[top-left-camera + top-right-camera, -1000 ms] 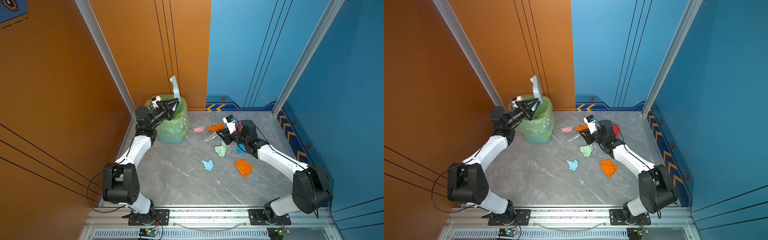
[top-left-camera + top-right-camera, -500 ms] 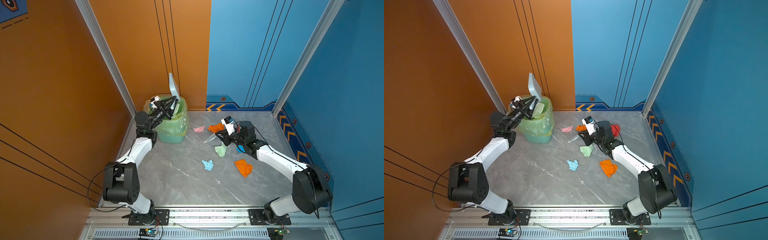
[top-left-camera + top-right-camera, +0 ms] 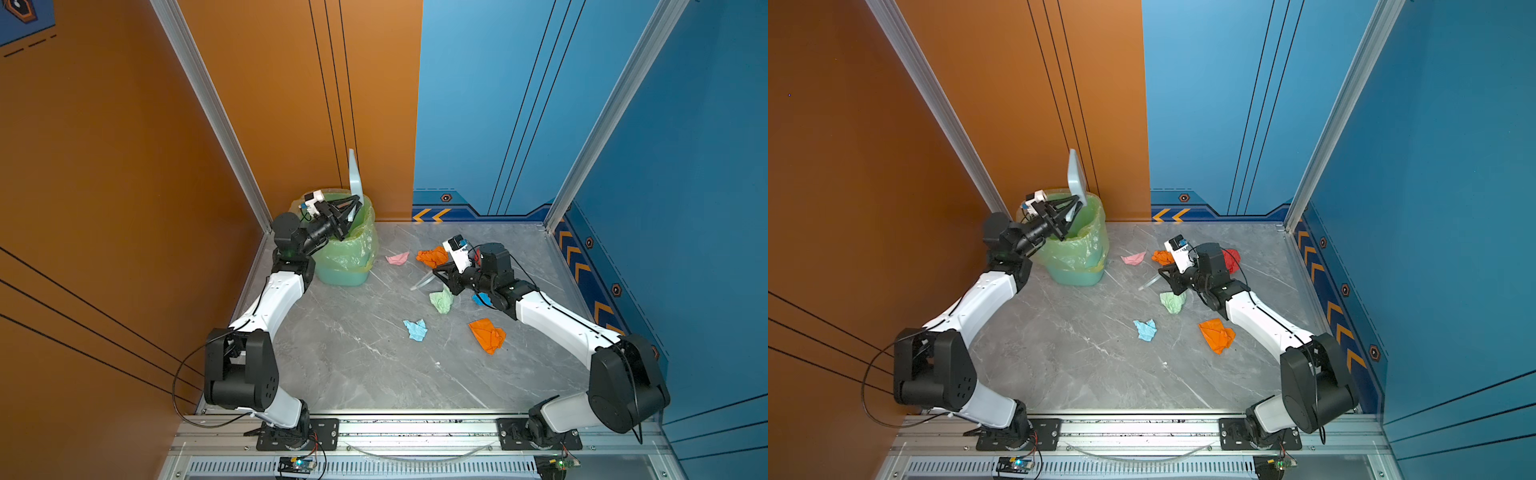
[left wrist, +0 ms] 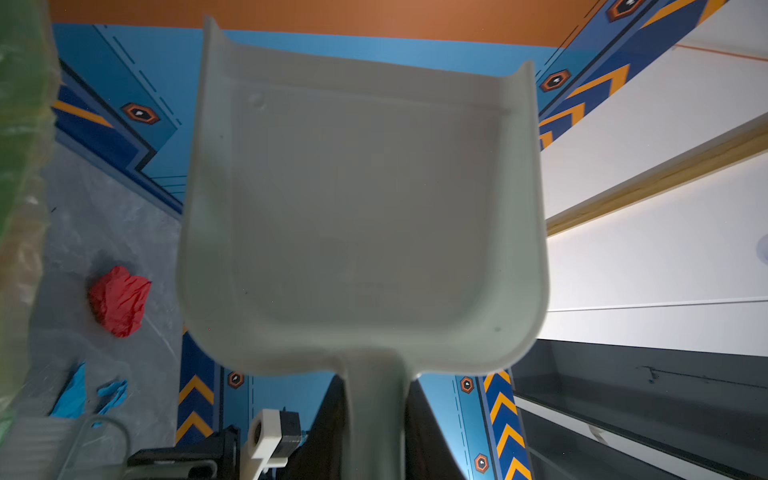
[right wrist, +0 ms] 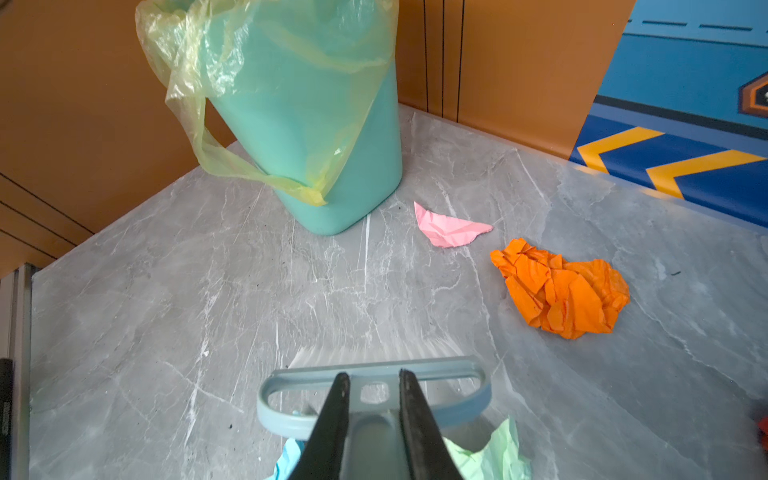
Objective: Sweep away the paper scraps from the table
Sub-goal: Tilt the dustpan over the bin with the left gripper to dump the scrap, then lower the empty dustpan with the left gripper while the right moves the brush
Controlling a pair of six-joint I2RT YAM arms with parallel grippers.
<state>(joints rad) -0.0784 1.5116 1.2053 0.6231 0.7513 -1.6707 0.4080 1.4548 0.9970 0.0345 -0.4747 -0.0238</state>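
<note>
Your right claw point(image 5: 371, 380) is clamped shut on the brush point(image 5: 457, 374), low over the table point(image 3: 353, 353), right of centre in both top views. The scraps lie around it: pale green point(image 3: 441, 300) just below, bright blue point(image 3: 481, 298) under the wrist, orange point(image 3: 432, 256) and pink point(image 3: 397, 258) up-left, red point(image 3: 1231, 259) behind the arm, light blue point(image 3: 415, 329) and second orange point(image 3: 487, 334) lower down. Your left claw point(image 3: 351, 205) grips the dustpan point(image 3: 354, 178) upright over the bin point(image 3: 349, 266), left of centre.

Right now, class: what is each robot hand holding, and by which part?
Left hand holds the dustpan by its handle; right hand holds the brush by its handle.
</note>
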